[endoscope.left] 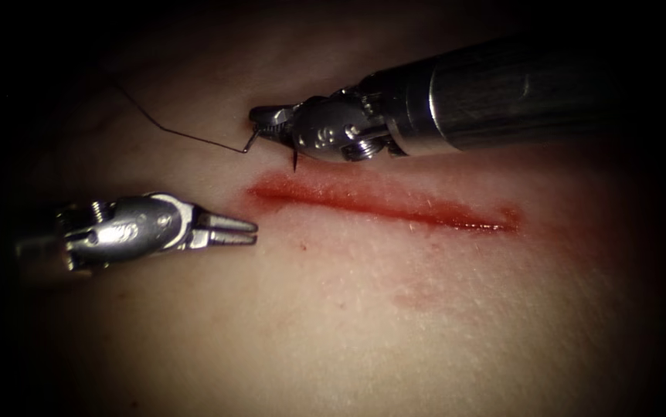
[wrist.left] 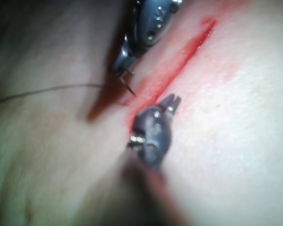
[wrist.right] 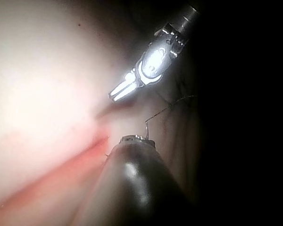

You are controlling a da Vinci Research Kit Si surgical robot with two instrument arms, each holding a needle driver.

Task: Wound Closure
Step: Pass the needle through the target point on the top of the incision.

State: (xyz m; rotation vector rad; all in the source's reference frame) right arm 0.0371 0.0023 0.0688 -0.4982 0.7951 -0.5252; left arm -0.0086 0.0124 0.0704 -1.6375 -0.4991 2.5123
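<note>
- While two tools work over the tissue [endoscope.left: 364,324], one needle [endoscope.left: 295,160], one thread [endoscope.left: 171,130] and one cut [endoscope.left: 383,205] can be counted.
- Right tool [endoscope.left: 265,117]: its jaws are clamped on the needle, apparently near the thread end of the curve, though the exact spot is hard to tell. One short dark length of needle hangs below the jaws, its point aimed down at the tissue just above the left end of the cut; whether the point touches the skin cannot be told.
- Thread: a single strand leaves the needle just beyond the right tool's jaw tips and runs away from that tool, rising over the tissue into the dark.
- Left tool [endoscope.left: 246,230]: its two jaws stand slightly parted, a thin gap between them, and hold nothing. The tips point toward the left end of the cut, close to it but apart from it, below the right tool's jaws.
- Red fluid [endoscope.left: 325,193] lines the cut along its single long streak.
</note>
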